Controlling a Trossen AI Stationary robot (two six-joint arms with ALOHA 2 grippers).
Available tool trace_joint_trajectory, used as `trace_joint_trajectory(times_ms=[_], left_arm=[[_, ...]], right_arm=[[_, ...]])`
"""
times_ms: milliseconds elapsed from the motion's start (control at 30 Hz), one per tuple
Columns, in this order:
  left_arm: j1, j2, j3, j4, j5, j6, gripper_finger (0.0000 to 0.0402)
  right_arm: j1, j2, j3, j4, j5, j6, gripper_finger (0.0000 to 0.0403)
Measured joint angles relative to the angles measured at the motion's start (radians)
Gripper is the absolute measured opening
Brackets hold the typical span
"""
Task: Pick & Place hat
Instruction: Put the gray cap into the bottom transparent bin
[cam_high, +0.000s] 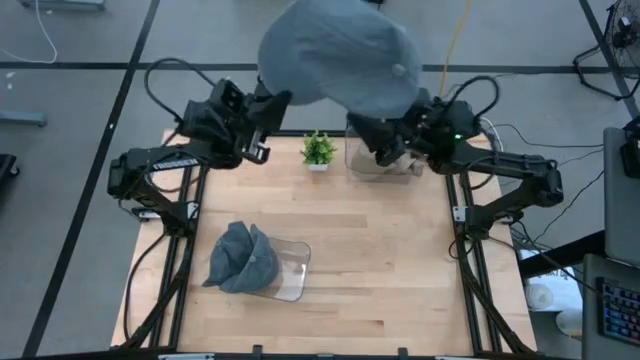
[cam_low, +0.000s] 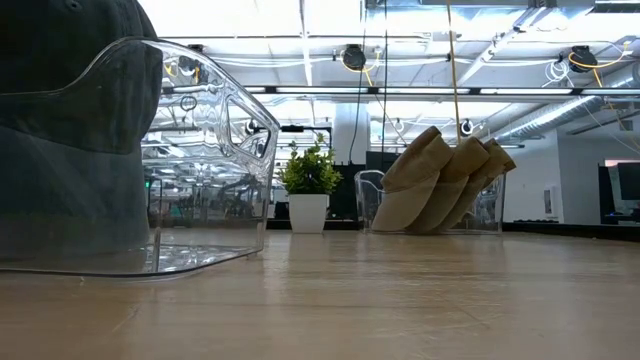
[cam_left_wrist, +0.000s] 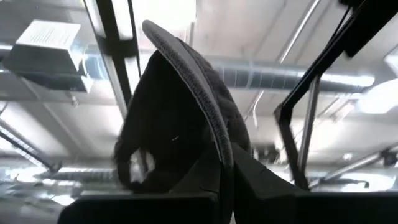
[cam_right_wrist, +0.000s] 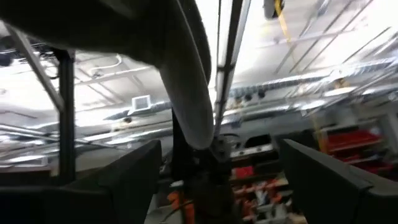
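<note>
A grey cap (cam_high: 340, 55) is held high above the table's far edge, close under the overhead camera. My left gripper (cam_high: 274, 101) is shut on it, with its fingers (cam_left_wrist: 214, 177) pointing up towards the ceiling. My right gripper (cam_high: 386, 152) is open under the cap's right side. Its two fingers (cam_right_wrist: 134, 171) stand wide apart, with the cap's rim (cam_right_wrist: 189, 106) above and between them, and it touches nothing. Another grey cap (cam_high: 243, 258) lies in a clear bin (cam_high: 290, 272) at the near left. My left gripper pinches the cap's edge (cam_left_wrist: 219, 146) between its two fingers, which come from below and point upward. The edge runs up and away from the fingertips, and the dark inside of the cap (cam_left_wrist: 168, 124) faces the wrist camera. The cap is lifted clear of the table.
A small potted plant (cam_high: 318, 150) stands at the middle of the far edge. Beside it, under my right gripper, a clear bin (cam_low: 490, 215) holds several tan caps (cam_low: 440, 180). Bare wooden tabletop (cam_high: 390, 270) stretches across the middle and near right.
</note>
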Motion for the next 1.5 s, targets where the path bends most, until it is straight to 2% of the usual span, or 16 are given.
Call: trace_joint_trajectory(times_ms=[200,400,567,700,933,1033,1133,1233,1333,1367,1500], left_arm=[[-0.003,-0.007,-0.141,0.232,-0.020,-0.099,0.0008],[-0.018,-0.029,-0.296,0.379,-0.102,-0.160,0.0008],[-0.048,-0.031,-0.373,0.453,-0.149,-0.155,0.0008],[-0.066,-0.032,-0.381,0.450,-0.152,-0.155,0.0008],[-0.076,-0.031,-0.380,0.348,-0.164,-0.158,0.0008],[-0.076,-0.031,-0.381,0.338,-0.168,-0.158,0.0008],[-0.075,-0.031,-0.380,0.342,-0.168,-0.150,0.0008],[-0.075,-0.031,-0.380,0.339,-0.167,-0.166,0.0008],[-0.076,-0.031,-0.380,0.335,-0.176,-0.179,0.0008],[-0.076,-0.032,-0.380,0.324,-0.177,-0.180,0.0008],[-0.071,-0.034,-0.378,0.293,-0.181,-0.187,0.0009]], right_arm=[[0.013,0.064,-0.001,0.042,-0.073,0.054,0.0313],[0.034,0.071,-0.001,0.045,-0.073,0.017,0.0313],[0.036,0.072,-0.001,0.037,-0.070,0.017,0.0313],[0.036,0.071,-0.001,0.010,-0.069,0.019,0.0313],[0.043,0.090,-0.002,0.006,-0.076,0.041,0.0306],[0.042,0.099,-0.001,-0.009,-0.097,0.062,0.0278],[0.043,0.104,-0.003,-0.020,-0.102,0.073,0.0226],[0.043,0.100,-0.003,-0.012,-0.102,0.065,0.0146],[0.042,0.100,-0.003,-0.009,-0.111,0.055,0.0041],[0.042,0.100,-0.003,-0.007,-0.120,0.041,0.0022],[0.042,0.100,-0.003,0.000,-0.145,0.039,0.0006]])
